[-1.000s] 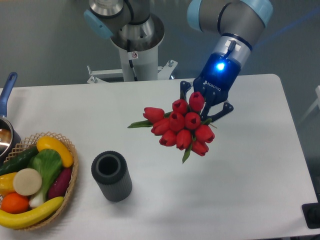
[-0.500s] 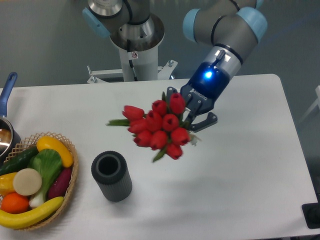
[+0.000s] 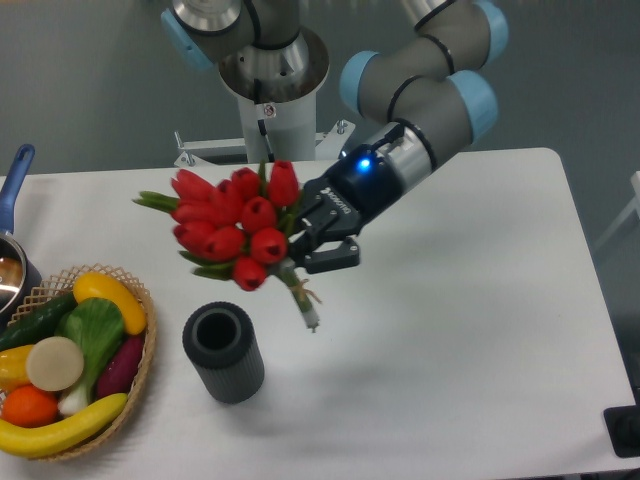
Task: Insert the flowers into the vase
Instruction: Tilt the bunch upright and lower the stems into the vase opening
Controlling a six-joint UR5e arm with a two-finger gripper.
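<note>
Above the white surface, held clear of it: the flowers, a tied bunch of red tulip buds with green leaves. Gripped by the claw, clenched on the bunch just below the heads, where leaves and stems gather. Buds fanned out to the claw's left, toward the camera's left side, with one green leaf tip poking furthest left. Short pale stems jutting down and slightly right from under the claw, ending in a cut tip hanging free in the air. Bunch tilted, heads up and left, stems down and right.

Below and left of that stem tip, standing upright on the surface: the vase, dark grey and ribbed, round mouth open to the camera. Not touching the flowers; stem tip off to the right of the rim and higher in the picture. Claw itself up and to the right of the vase, well apart from it, a blue light glowing on the wrist behind it.

At the left edge: a woven basket of fruit and vegetables, beside the vase, apart from it.
</note>
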